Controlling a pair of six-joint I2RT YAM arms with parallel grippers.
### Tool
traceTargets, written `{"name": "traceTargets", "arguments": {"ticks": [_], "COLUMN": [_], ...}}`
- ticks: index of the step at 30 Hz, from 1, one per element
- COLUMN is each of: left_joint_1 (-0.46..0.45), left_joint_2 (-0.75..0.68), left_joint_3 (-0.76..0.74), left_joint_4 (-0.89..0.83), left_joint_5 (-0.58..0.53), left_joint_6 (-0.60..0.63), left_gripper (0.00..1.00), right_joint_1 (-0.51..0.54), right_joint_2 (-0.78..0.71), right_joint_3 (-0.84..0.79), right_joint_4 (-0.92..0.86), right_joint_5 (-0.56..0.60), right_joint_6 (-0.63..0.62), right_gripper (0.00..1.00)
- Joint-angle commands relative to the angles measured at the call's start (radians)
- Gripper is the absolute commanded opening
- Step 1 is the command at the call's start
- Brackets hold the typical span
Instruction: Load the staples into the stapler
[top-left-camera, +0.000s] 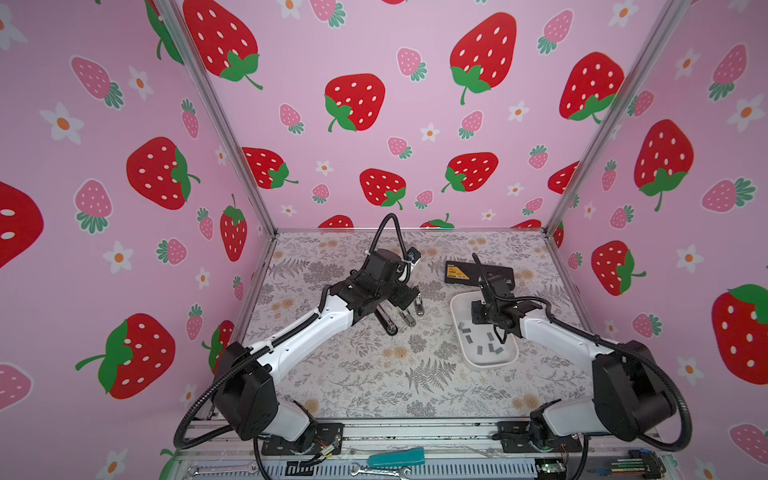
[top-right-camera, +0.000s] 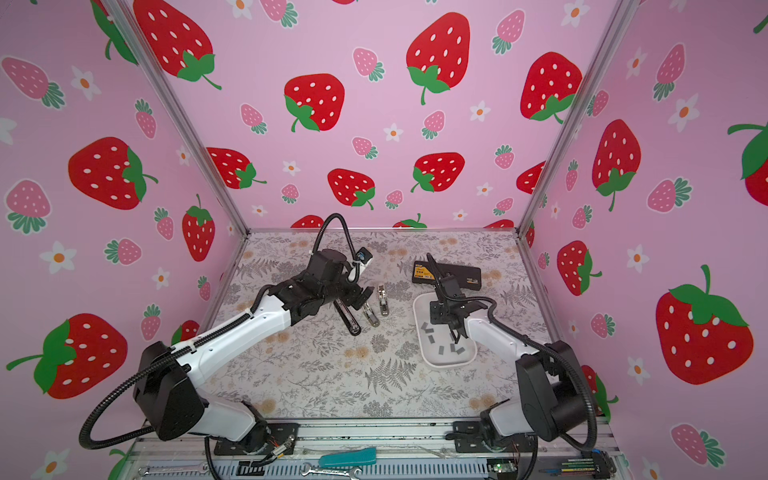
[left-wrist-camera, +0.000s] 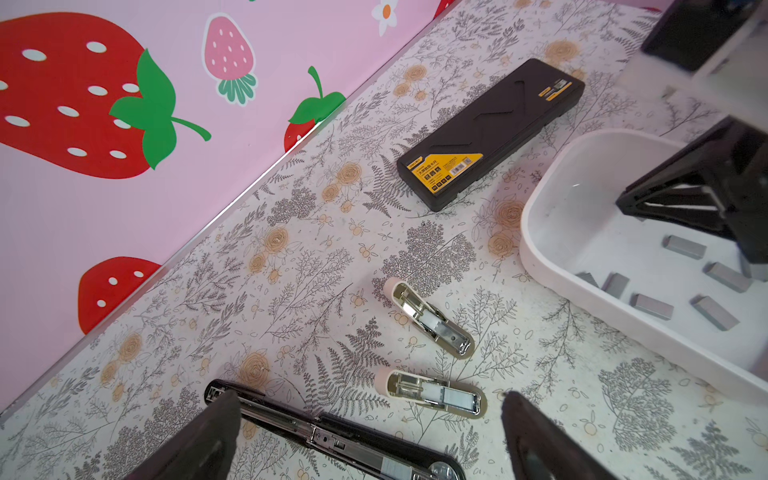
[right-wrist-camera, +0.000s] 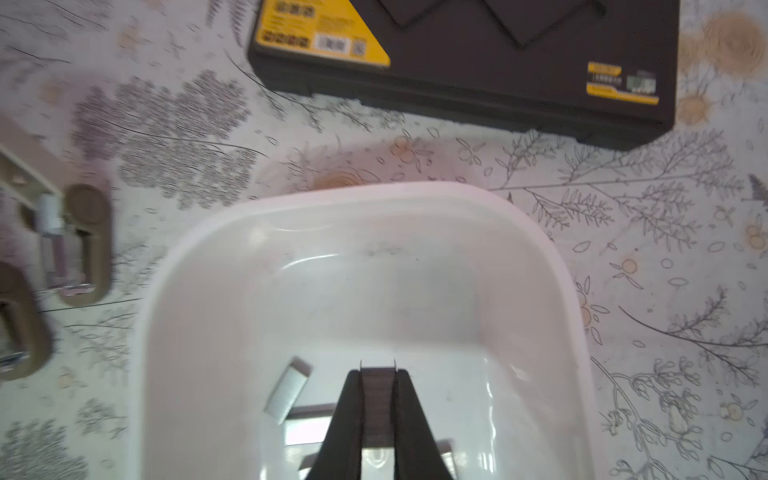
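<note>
Pick-up stage: the right claw (right-wrist-camera: 378, 374) is clenched on one staple strip (right-wrist-camera: 377, 399) within the tray (right-wrist-camera: 415, 195); other strips (left-wrist-camera: 650, 306) lie loose there. The left claw (left-wrist-camera: 369, 401) is released above the opened black stapler (left-wrist-camera: 332, 438) on the desk (left-wrist-camera: 291, 270). Transfer and loading remain.

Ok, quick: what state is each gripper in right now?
Left gripper: open, holding nothing.
Right gripper: closed on a strip of staples, over the white tray.
</note>
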Motion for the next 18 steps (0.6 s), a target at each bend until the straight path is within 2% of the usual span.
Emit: {"name": "traceTargets", "arguments": {"ticks": [1,6,11,18], "left_joint_1": [-0.006,-0.006,0.034,0.047], "left_joint_2": [0.012,-0.037,-0.065,-0.087], "left_joint_3": [0.049,0.019,0.023,0.01], "left_joint_4": [0.0,0.028,0.008,-0.025], "left_joint_5": [-0.12,-0.127,0.025,-0.053], "left_joint_6": [-0.027,-0.09,-0.182,-0.235], "left_gripper": [0.99,0.99,0.99,0.99], "right_joint_1": [0.077,0.21,0.304,0.366], "right_joint_2": [-0.041,-0.022,0.054,0.184], "right_joint_3": [0.062,0.108,0.139,0.133], "right_joint_4": [-0.021,0.074,0.169,0.302], "right_joint_5": [0.059,0.082,0.093,0.121], "right_joint_6": [0.029,0.038,0.048,0.059], "right_gripper": [0.1,0.1,0.09,0.07]}}
